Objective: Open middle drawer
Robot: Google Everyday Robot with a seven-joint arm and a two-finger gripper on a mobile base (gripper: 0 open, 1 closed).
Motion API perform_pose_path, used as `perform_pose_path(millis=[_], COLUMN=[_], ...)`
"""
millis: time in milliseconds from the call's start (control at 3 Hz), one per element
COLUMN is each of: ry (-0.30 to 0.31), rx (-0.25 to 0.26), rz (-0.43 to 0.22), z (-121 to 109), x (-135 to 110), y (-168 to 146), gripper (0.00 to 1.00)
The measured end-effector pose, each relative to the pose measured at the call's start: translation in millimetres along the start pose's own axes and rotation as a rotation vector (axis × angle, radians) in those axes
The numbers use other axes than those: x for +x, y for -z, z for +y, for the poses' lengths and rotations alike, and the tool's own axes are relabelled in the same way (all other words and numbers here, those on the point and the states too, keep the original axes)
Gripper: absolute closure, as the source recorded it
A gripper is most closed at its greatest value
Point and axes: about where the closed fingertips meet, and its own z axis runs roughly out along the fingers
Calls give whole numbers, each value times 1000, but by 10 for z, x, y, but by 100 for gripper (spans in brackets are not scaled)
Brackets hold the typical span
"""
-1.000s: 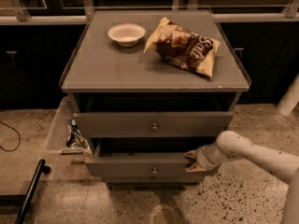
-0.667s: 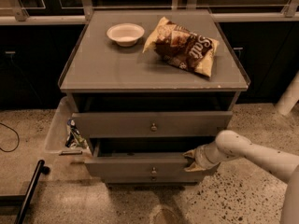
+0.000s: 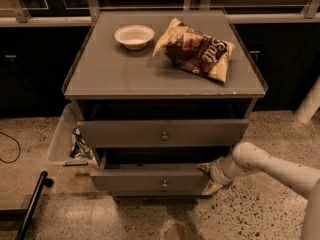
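The middle drawer (image 3: 142, 180) is the shallow grey front with a small round knob (image 3: 164, 183), low on the grey cabinet. It stands pulled out a little, with a dark gap above it. My gripper (image 3: 210, 177) is at the right end of that drawer front, touching its corner, and my white arm (image 3: 272, 168) reaches in from the lower right. Above it, the taller-fronted drawer (image 3: 125, 133) also sits slightly forward.
On the cabinet top (image 3: 110, 74) are a white bowl (image 3: 134, 36) and a bag of chips (image 3: 196, 50). A clear bin (image 3: 61, 140) with items stands against the cabinet's left side. A black pole (image 3: 31, 206) lies on the floor at the lower left.
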Motion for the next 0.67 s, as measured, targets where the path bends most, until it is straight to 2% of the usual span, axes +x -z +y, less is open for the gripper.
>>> perform_pose_path(millis=[333,667], ry=[-15,-15], rx=[-15,-15], rz=[0,0], z=[162,156], x=[19,8], y=[31,52], gripper=[60,84])
